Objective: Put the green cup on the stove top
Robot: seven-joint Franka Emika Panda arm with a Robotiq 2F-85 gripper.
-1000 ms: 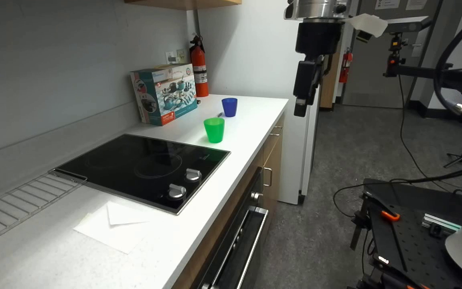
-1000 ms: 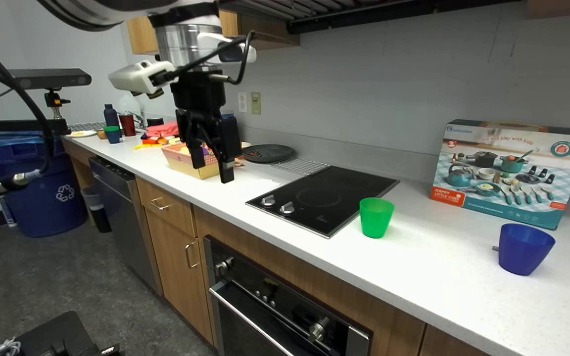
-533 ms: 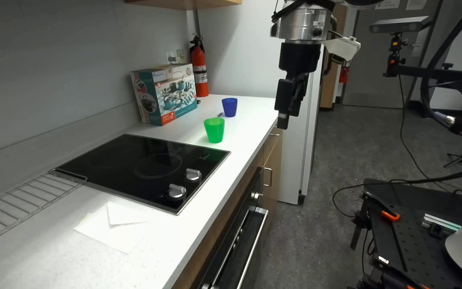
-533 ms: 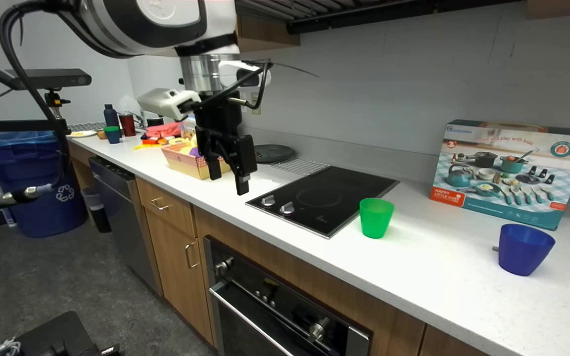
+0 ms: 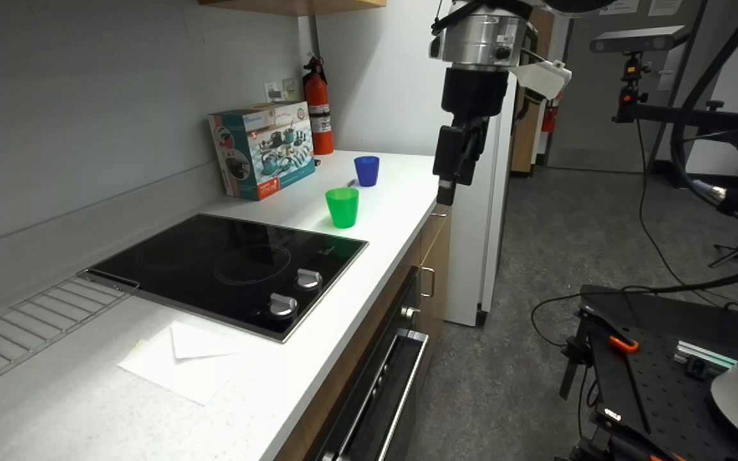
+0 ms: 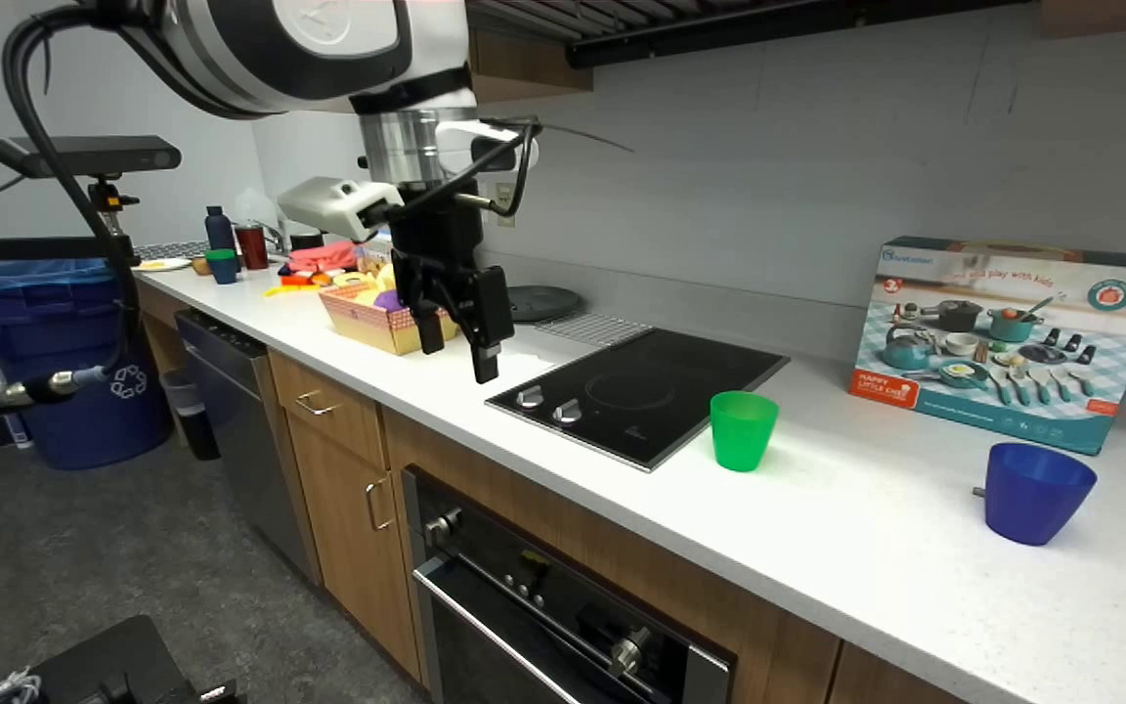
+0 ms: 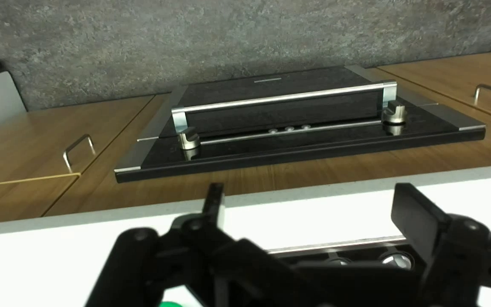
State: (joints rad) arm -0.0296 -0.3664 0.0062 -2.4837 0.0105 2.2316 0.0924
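Observation:
The green cup (image 5: 342, 207) stands upright on the white counter beside the stove top (image 5: 234, 269), apart from its edge. Both also show in an exterior view, the green cup (image 6: 743, 430) just off the corner of the black stove top (image 6: 656, 386). My gripper (image 6: 458, 354) hangs above the counter's front edge by the knobs, away from the cup. It also shows side-on in an exterior view (image 5: 446, 192). In the wrist view the gripper (image 7: 309, 192) is open with nothing between its fingers. There, only a sliver of the green cup (image 7: 170, 304) shows at the bottom edge.
The blue cup (image 6: 1037, 494) and a toy box (image 6: 1003, 342) stand past the green cup. A wire rack (image 5: 49, 320) and white paper (image 5: 183, 365) lie on the opposite side of the stove. A basket (image 6: 377, 328) of toys is farther along. An oven handle (image 7: 284, 97) juts out below.
My gripper has come down and moved over toward the counter's front edge and the stove, slowing in the last half second. It stays open. The cup and stove have not moved.

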